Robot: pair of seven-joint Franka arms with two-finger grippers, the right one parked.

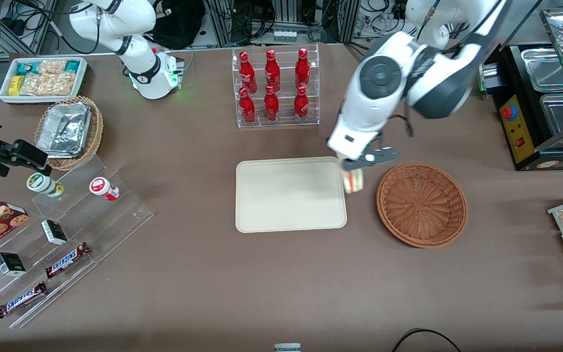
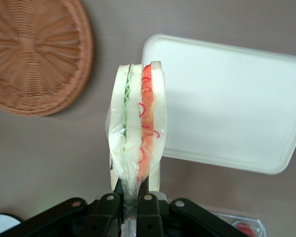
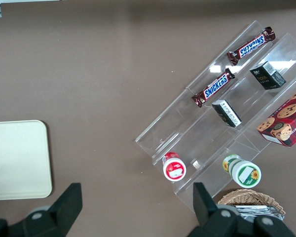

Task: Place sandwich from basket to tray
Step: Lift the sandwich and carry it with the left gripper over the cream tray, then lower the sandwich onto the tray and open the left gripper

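Holding the sandwich in my gripper, I hang above the table in the gap between the tray and the basket, right at the tray's edge nearest the basket. From the front camera the wedge is only a small pale shape under my wrist, partly hidden by the arm, and how my fingers stand on it is hard to read there. My own wrist camera settles that: both black fingers are pinched together on the clear wrap at one end of the sandwich, which stands out from them edge-on, showing white bread, a green layer and an orange-red layer. That same view shows the woven basket with nothing in it and the cream tray bare, the brown tabletop between them under the sandwich. The front camera alone takes in the wider table: a clear rack of red bottles farther from the camera than the tray, and toward the parked arm's end a tan basket of foil containers and stepped clear shelves with candy bars. The parked arm's camera shows those shelves closer, plus two rounded corners of the tray.
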